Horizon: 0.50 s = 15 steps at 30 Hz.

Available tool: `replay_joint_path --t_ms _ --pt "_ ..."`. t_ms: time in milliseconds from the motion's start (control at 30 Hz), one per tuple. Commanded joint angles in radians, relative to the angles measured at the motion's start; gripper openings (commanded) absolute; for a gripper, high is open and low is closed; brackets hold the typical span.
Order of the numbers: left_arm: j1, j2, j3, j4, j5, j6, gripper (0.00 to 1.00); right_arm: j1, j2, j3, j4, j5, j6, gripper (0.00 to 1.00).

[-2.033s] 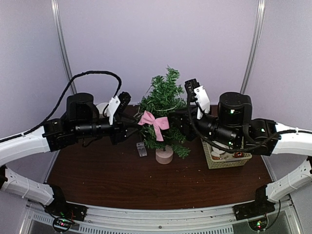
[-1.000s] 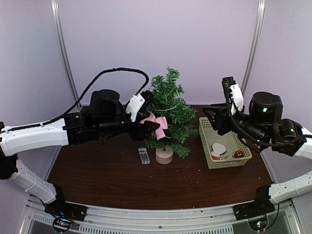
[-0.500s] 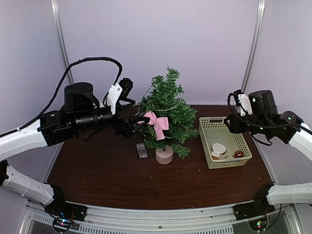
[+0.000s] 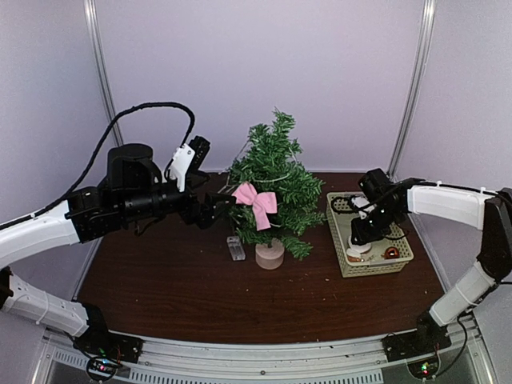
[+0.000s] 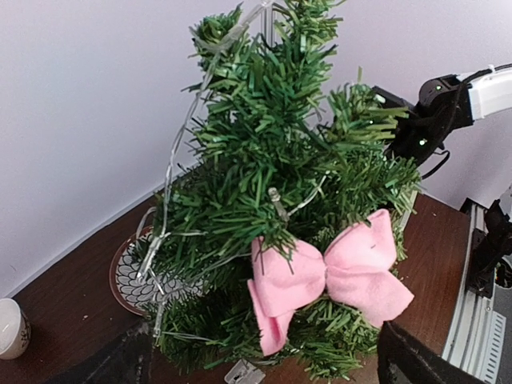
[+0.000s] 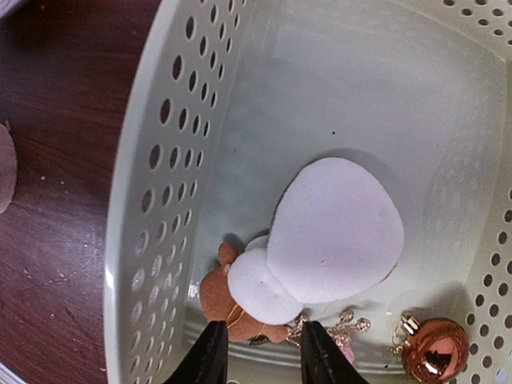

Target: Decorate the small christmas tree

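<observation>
The tree, dark green on a pale base and wearing a pink bow, is standing mid-tabletop. The left fingers are gaping wide and empty just left of it. The right fingers, narrowly parted and holding nothing, are dipping into the basket at right, over felt shapes and a bauble.

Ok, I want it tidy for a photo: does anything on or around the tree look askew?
Nothing spilled or broken. The light string hangs in a loose strand down one side of the small christmas tree rather than wound round it, the pink bow sits tilted, and a small clear box lies beside the base.
</observation>
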State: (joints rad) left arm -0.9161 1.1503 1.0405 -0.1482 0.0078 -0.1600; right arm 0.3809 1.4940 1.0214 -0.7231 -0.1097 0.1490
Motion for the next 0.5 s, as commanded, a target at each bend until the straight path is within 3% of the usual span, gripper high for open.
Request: replay_joint_path --t_ms 0,367,467 --pt "0.009 -0.006 0.003 0.022 0.007 -0.016 0.98 -0.012 0.109 0.052 0.005 0.015 -0.064 0.35" --pt "0.012 0.001 -0.009 0.035 -0.023 -0.012 0.98 -0.019 0.287 0.075 0.055 0.063 -0.06 0.32" --pt "0.012 -0.001 -0.013 0.037 -0.032 -0.007 0.98 -0.019 0.317 0.08 0.069 0.077 -0.057 0.21"
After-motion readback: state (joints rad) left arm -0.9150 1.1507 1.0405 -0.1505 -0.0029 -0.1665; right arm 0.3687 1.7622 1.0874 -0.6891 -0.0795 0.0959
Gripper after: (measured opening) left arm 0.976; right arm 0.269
